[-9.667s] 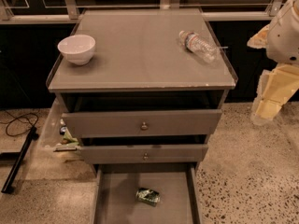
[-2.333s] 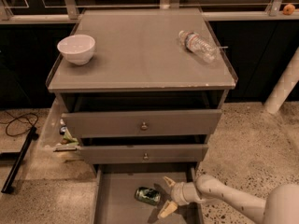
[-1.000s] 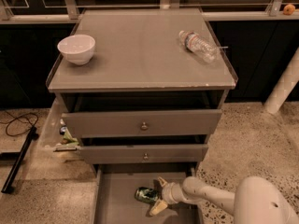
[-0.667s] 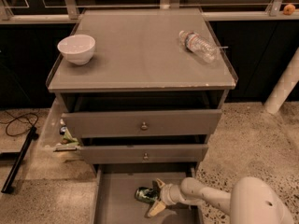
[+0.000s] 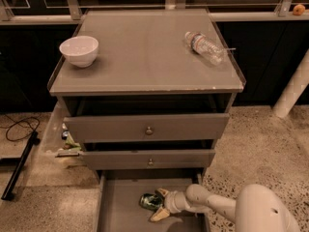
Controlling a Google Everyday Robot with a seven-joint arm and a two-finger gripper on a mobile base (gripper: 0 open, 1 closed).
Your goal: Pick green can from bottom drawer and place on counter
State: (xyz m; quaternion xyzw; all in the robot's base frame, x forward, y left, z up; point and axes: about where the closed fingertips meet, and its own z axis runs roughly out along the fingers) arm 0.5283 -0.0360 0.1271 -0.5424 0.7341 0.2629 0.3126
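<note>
The green can lies sideways in the bottom drawer, long axis 9-to-3, at 9 o'clock of the wide-open, empty hand.

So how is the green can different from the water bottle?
The green can is short, shiny and green; the water bottle is longer and see-through. The can sits down low in the bottom drawer; the bottle lies up on the counter. The gripper is right at the can, open around it, while nothing is near the bottle. Both seem to lie on their sides.
</note>
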